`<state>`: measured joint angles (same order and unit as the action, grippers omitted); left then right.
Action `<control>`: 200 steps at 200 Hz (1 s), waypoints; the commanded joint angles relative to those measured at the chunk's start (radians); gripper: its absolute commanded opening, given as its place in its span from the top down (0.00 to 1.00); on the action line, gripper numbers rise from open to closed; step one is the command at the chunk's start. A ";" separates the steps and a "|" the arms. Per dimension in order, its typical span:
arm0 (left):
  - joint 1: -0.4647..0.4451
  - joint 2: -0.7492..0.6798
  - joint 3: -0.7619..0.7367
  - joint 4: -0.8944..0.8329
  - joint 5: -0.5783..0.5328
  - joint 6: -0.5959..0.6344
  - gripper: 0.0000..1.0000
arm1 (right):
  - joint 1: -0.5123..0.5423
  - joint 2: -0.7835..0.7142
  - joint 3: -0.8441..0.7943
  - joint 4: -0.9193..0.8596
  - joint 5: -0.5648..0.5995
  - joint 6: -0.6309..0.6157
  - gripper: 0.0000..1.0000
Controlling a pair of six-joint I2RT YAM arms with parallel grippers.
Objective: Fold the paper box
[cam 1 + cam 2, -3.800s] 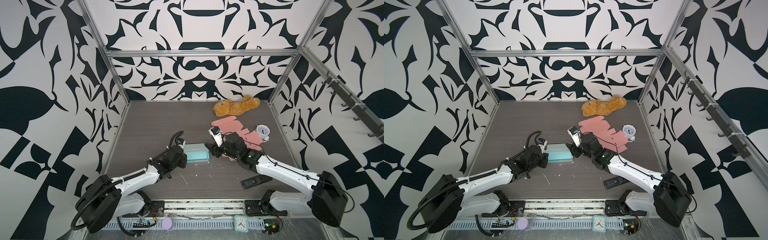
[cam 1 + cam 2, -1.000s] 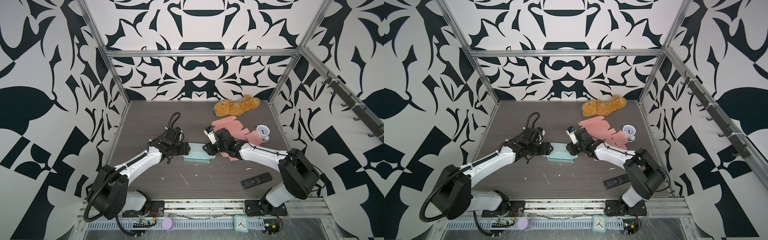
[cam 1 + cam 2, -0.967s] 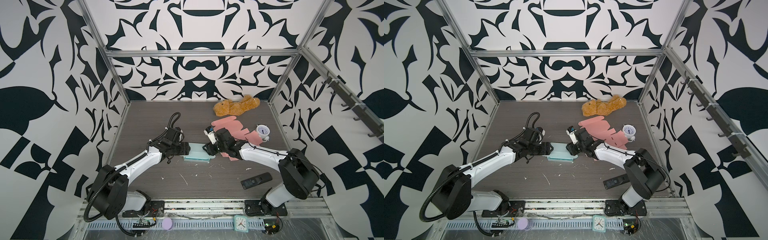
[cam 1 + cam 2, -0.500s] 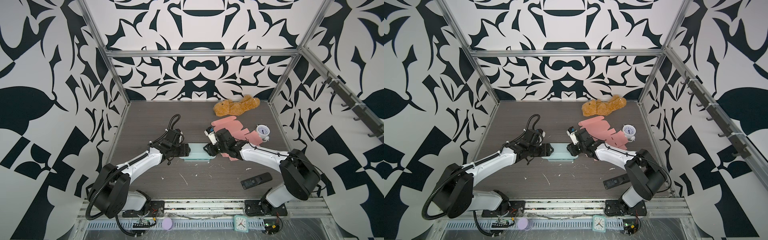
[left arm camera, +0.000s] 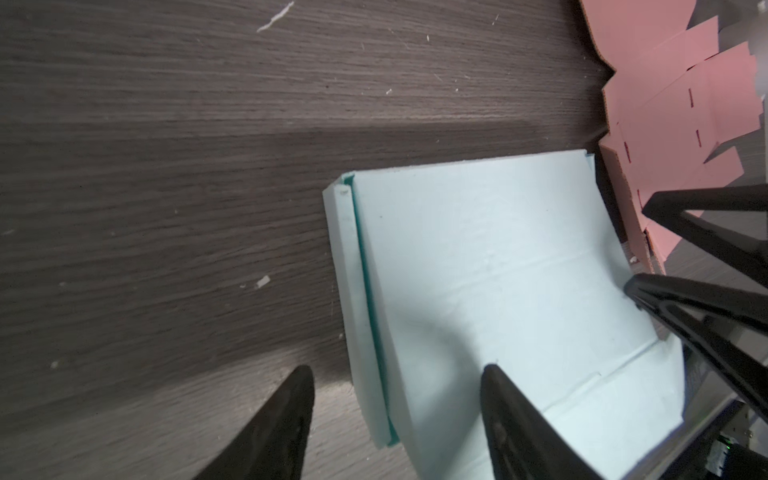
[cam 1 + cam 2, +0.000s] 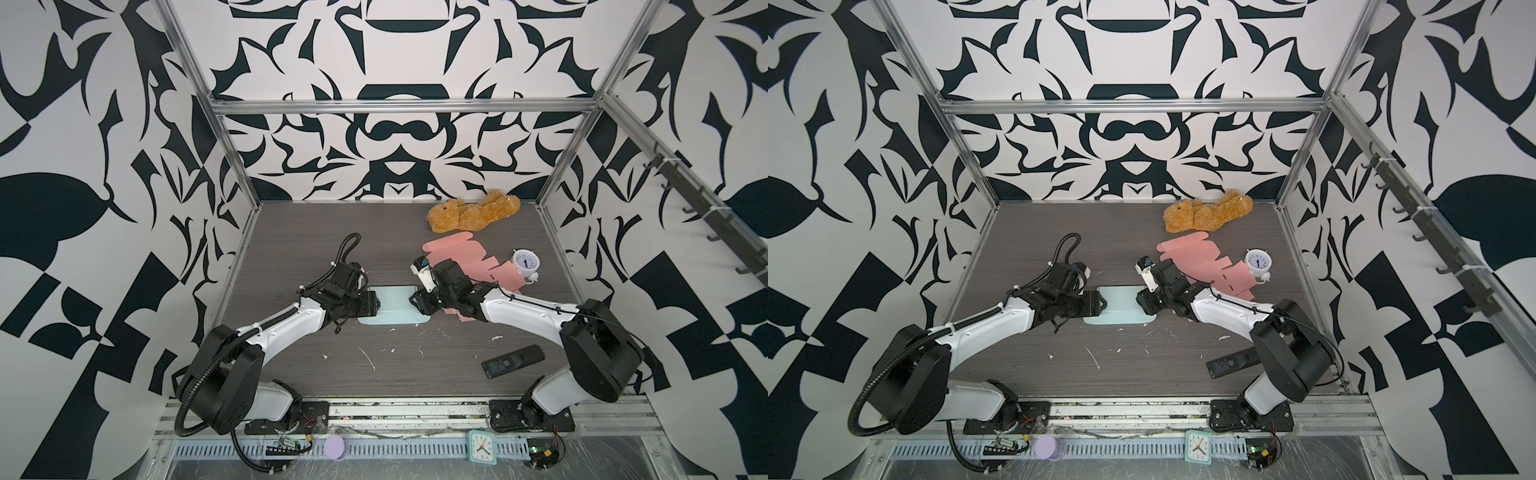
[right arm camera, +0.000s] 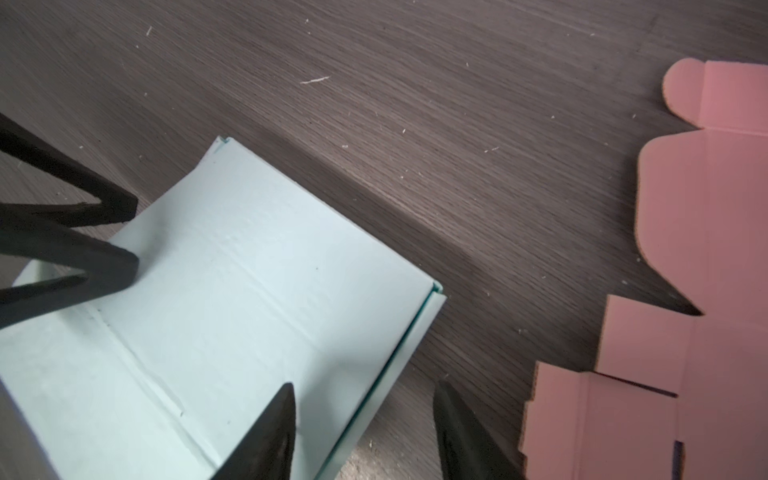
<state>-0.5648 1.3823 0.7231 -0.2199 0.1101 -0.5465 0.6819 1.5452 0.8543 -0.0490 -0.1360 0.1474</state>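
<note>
In both top views, a dark wood-grain counter (image 6: 291,232) sits inside a booth with black-and-white patterned walls. A pale blue paper box (image 6: 392,307) lies low near the middle of the counter. The left gripper (image 6: 376,306) is at its left end and the right gripper (image 6: 415,301) at its right end. A flat pink cardboard cut-out (image 6: 461,253) lies behind the right arm, partly hidden by it. A white alarm clock (image 6: 525,262) stands just beside the cut-out, and a brown teddy bear (image 6: 473,214) lies by the back wall. A black remote control (image 6: 513,361) lies near the front right. Small white scraps dot the counter.

In the left wrist view, the left gripper (image 5: 397,368) has its jaws spread across a narrow folded side wall of the paper box (image 5: 498,257). One finger is over bare counter and the other over the box's broad pale panel. The right gripper's black fingers (image 5: 727,316) reach the panel's far edge, with the pink cardboard cut-out (image 5: 685,116) beyond.

In the right wrist view, the right gripper (image 7: 365,384) also has its jaws spread across the box's opposite side wall. One finger is over the panel of the paper box (image 7: 249,291) and the other over the counter. The left gripper's fingers (image 7: 104,257) rest at the far end of the panel. The pink cardboard cut-out (image 7: 706,228) lies near the box without touching it.
</note>
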 commanded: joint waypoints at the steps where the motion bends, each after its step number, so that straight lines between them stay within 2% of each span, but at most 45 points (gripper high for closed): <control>1: 0.003 -0.003 -0.019 0.005 0.008 -0.012 0.34 | -0.002 -0.034 -0.008 0.003 0.011 -0.008 0.45; 200: 0.002 0.040 -0.044 0.036 0.011 -0.020 0.37 | -0.002 0.030 -0.004 -0.017 0.036 -0.005 0.45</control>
<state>-0.5648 1.4132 0.6949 -0.1825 0.1169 -0.5568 0.6819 1.5723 0.8364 -0.0566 -0.1150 0.1482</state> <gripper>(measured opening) 0.628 0.551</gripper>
